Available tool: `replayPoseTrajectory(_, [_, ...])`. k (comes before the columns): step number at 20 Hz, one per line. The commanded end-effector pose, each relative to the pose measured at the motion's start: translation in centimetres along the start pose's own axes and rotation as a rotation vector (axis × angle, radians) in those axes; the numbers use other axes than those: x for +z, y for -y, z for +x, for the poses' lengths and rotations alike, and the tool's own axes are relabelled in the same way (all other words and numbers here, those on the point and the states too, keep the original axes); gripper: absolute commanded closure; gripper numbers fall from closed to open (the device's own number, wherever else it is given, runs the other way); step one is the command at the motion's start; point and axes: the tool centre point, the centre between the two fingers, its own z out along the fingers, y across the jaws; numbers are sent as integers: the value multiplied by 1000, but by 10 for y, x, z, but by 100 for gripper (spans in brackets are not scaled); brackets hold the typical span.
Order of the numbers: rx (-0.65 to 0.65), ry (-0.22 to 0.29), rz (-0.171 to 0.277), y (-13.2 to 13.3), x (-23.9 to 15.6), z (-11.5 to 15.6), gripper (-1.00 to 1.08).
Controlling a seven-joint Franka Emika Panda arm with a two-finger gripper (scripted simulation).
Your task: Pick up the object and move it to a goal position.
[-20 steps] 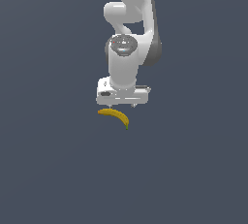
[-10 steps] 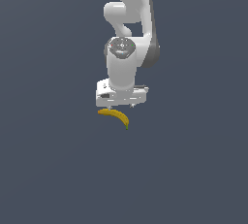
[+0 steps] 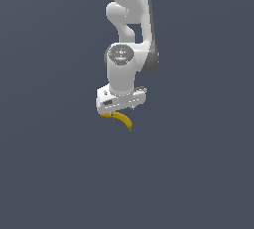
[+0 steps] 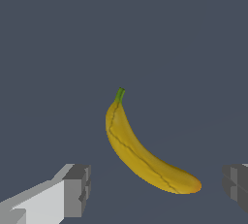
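Yellow banana (image 4: 145,152) lies on the bare grey counter (image 3: 54,173); I see my pincer (image 3: 118,113) spread open just above it, fingers (image 4: 76,190) apart.

The banana (image 4: 145,155) lies between the spread jaws, touching neither.

Banana (image 3: 121,121) half hidden beneath hand (image 3: 120,109), fingers (image 4: 72,191) cropped by frame edge
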Motion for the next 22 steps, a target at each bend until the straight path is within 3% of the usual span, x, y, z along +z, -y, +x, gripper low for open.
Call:
replayPoseTrajectory(1, [-64, -3, 0, -2, 7, -3, -92])
replayPoseTrajectory(22, [-575, -39, -2, -12, 56, -27, -92])
